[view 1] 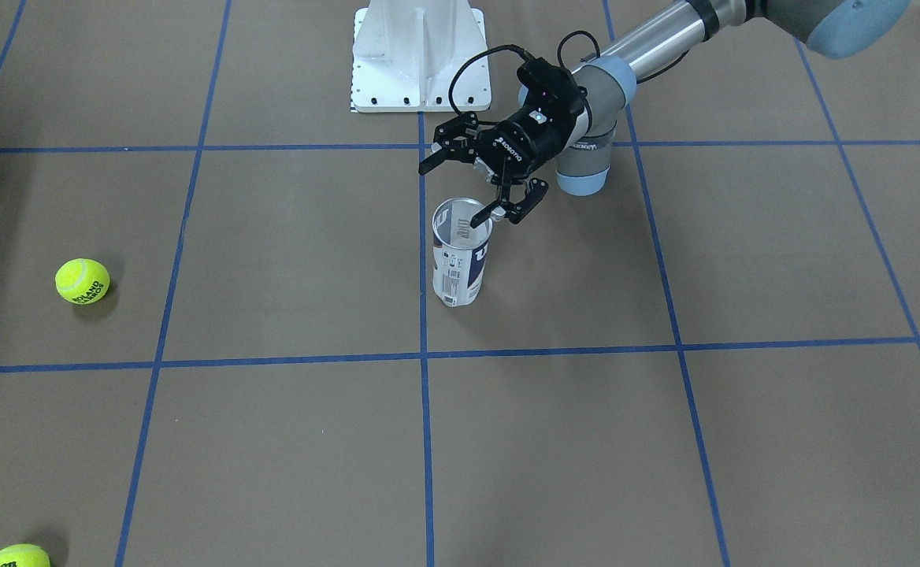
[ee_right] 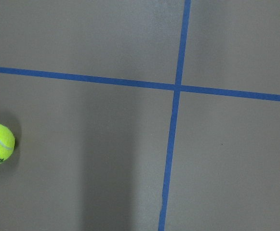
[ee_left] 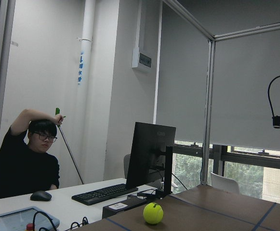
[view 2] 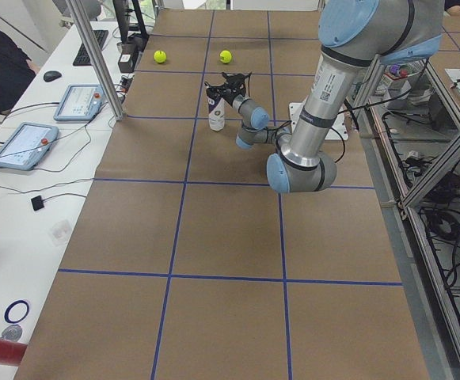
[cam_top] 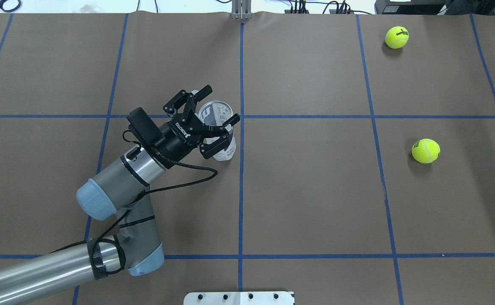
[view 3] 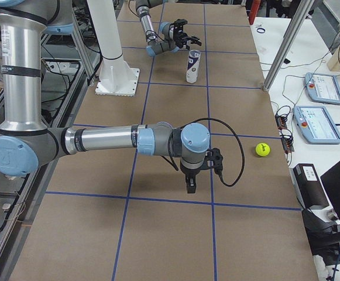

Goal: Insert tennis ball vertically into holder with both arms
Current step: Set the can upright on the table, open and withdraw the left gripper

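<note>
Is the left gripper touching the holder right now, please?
Cannot tell. Front-facing view: one finger of the left gripper overlaps the rim of the holder; neither contact nor gap is plain.

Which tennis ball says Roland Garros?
The Roland Garros ball is the one nearer the white base; the farther ball reads Wilson.

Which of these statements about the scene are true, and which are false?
1. The holder stands upright. True.
2. A ball sits inside the holder. False: it looks empty, and both balls lie on the table.
3. The left gripper has its fingers open. True.
4. The balls lie close to the left gripper. False: they lie far from it, on the table's other half.
</note>
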Motion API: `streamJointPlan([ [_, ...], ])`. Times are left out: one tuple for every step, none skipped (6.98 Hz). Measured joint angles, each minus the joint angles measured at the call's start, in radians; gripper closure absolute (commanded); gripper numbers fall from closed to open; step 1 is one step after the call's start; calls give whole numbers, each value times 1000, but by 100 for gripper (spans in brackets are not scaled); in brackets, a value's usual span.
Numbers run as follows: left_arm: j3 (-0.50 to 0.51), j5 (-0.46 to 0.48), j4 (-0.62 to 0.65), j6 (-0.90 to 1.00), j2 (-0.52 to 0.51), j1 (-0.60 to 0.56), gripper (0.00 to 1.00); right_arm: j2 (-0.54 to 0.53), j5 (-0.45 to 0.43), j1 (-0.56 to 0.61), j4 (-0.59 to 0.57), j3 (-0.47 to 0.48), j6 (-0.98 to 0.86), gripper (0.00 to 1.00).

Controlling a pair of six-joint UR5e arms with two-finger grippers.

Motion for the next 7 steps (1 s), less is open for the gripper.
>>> streamJointPlan([
  [-81,-1,72,1,25,-19,1,0,0,0,0,5,1,1],
  [-180,-3,141,-1,90,-41,1,1,-4,0,-2,19,1,1],
  [-270,-5,189,-9,185,-68,1,6,-14,0,-5,35,2,1],
  [-320,-7,210,-32,267,-91,1,10,-22,-3,-7,42,6,1],
  [-348,-21,219,-88,340,-105,1,8,-21,-7,7,36,14,1],
  [-365,-67,230,-170,417,-111,1,5,-10,-9,39,25,30,1],
  [-372,-160,271,-258,482,-115,1,3,0,-11,66,19,63,1],
])
